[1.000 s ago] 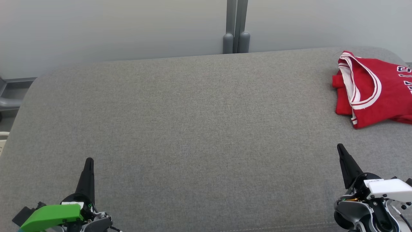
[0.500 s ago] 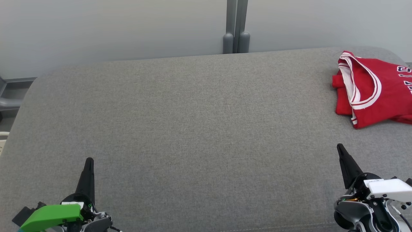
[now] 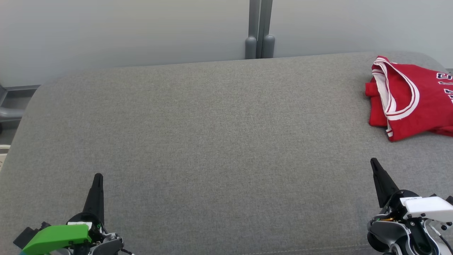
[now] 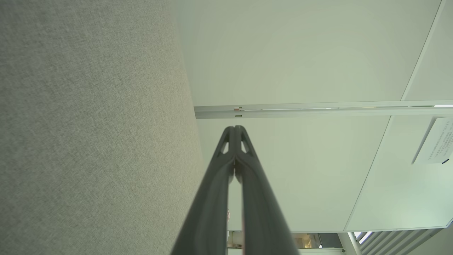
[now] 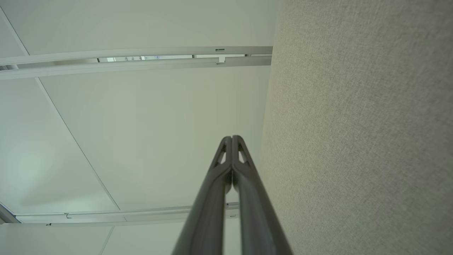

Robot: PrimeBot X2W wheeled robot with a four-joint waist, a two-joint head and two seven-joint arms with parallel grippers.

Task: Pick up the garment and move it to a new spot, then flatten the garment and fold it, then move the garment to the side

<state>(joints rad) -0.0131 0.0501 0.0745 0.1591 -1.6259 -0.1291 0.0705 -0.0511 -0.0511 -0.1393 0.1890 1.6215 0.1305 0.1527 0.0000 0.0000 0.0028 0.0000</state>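
Note:
The garment is a red jersey with white trim, folded into a compact pile at the far right of the grey padded surface; its right part runs off the head view. My left gripper rests at the lower left, shut and holding nothing. At the lower right my right gripper is also shut and empty, a good way in front of the jersey. In the left wrist view the left gripper has its fingertips pressed together. The right gripper looks the same in the right wrist view.
Pale partition walls stand behind the surface, joined by a grey post. The surface's rounded left edge drops off toward a grey fixture. Both wrist views look along the grey fabric toward white panels.

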